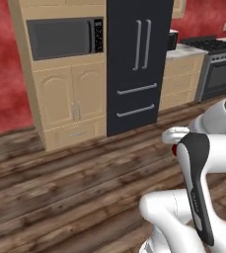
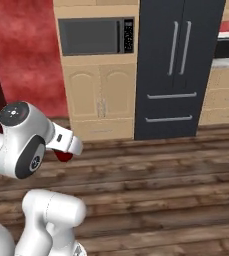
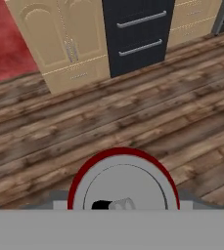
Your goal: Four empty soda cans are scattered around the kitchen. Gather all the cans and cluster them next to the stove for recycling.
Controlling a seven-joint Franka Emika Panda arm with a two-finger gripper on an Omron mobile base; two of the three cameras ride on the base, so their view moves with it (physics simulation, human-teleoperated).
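Note:
A red soda can [image 3: 122, 183] with a silver top sits between my fingers in the hand view, seen from above over the wooden floor. My gripper [image 3: 123, 199] is shut on it. From the base views only a red sliver of the can [image 1: 174, 149] [image 2: 63, 156] shows under the white hand [image 1: 176, 135] [image 2: 69, 143], which is held high and close to the arm's body. The stove [image 1: 218, 66], silver with dark grates, stands far off at the upper right of the left base view, beside a beige counter.
A tall black fridge [image 1: 136, 64] [image 2: 178, 70] stands straight ahead, with a beige cabinet holding a built-in microwave [image 1: 65, 38] [image 2: 97, 36] to its left. Red walls flank them. Open wooden floor [image 1: 60, 188] lies between me and the cabinets.

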